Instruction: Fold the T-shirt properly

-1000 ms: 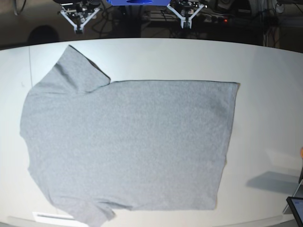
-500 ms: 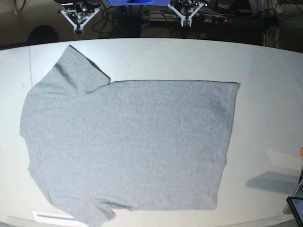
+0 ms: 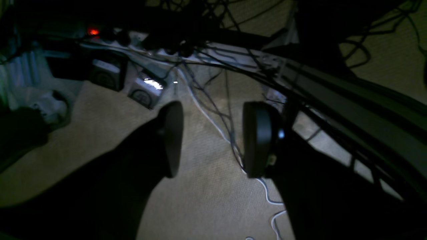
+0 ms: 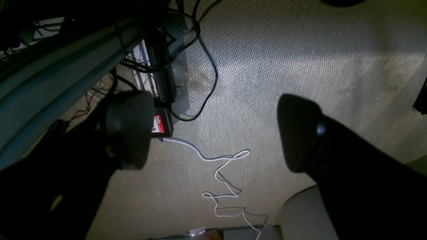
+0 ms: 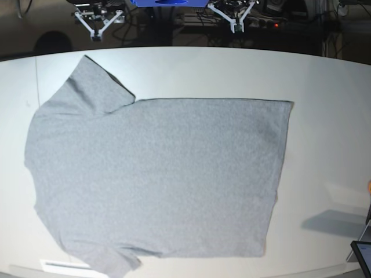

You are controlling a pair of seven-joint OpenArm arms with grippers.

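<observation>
The heather-grey T-shirt [image 5: 156, 174] lies spread flat and plain side up on the white table [image 5: 324, 81], with its sleeves to the left and its hem to the right. Both grippers hang beyond the table's far edge, well away from the shirt. My left gripper [image 5: 236, 26] is at the top right of centre. In the left wrist view my left gripper [image 3: 213, 136] stands open over carpet with nothing between its fingers. My right gripper [image 5: 96, 32] is at the top left. In the right wrist view my right gripper [image 4: 213, 131] is wide open and holds nothing.
A dark screen device [image 5: 362, 255] pokes in at the table's front right corner. A white strip [image 5: 64, 265] lies at the front edge by the lower sleeve. Cables [image 4: 223, 166] and power strips [image 3: 143, 90] cover the carpet beneath the grippers.
The left gripper at the back has shifted slightly to the right. The T-shirt has not moved.
</observation>
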